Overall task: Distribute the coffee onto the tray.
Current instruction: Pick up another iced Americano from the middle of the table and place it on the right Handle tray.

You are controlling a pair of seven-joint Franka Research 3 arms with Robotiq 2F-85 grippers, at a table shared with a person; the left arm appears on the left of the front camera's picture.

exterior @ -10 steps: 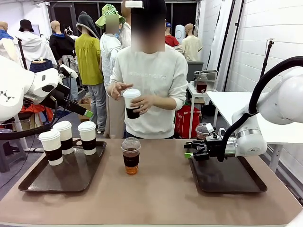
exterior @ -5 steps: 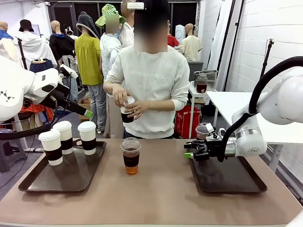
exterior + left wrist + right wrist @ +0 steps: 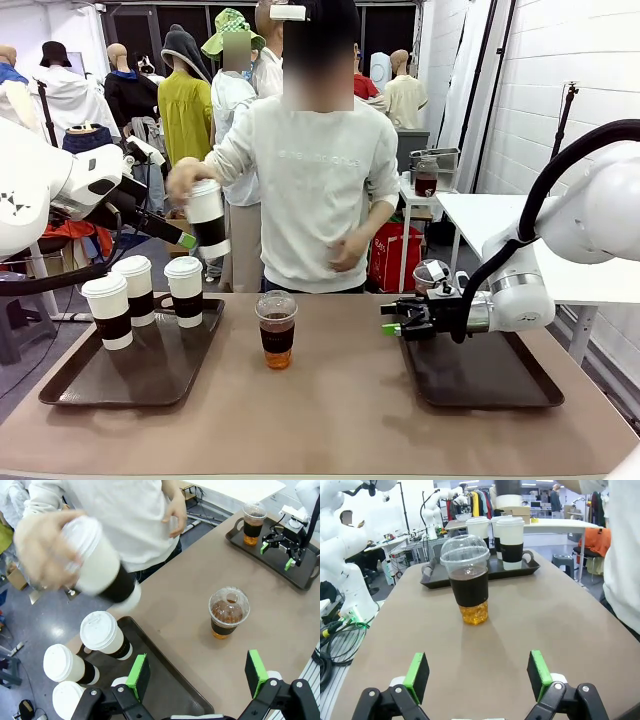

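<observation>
A person's hand holds a white paper coffee cup [image 3: 207, 218] with a dark band in the air, just right of my left gripper [image 3: 183, 239]; this cup [image 3: 100, 570] is blurred in the left wrist view. My left gripper [image 3: 197, 669] hangs open high above the left tray [image 3: 60, 385], which carries three paper cups [image 3: 184, 291]. A clear dome-lidded cup [image 3: 277, 330] of dark drink stands mid-table. My right gripper [image 3: 392, 320] is open, low and level, facing that dome cup [image 3: 470, 587] across bare table. Another dome cup [image 3: 254, 522] stands on the right tray [image 3: 500, 385].
The person stands at the far edge, their other hand at their waist. The right arm's wrist hovers over the right tray's left end. Bare tabletop lies between the trays and in front of them.
The person has swung the paper cup from in front of their chest out to picture left, up beside my left gripper. My right gripper has crept slightly left.
</observation>
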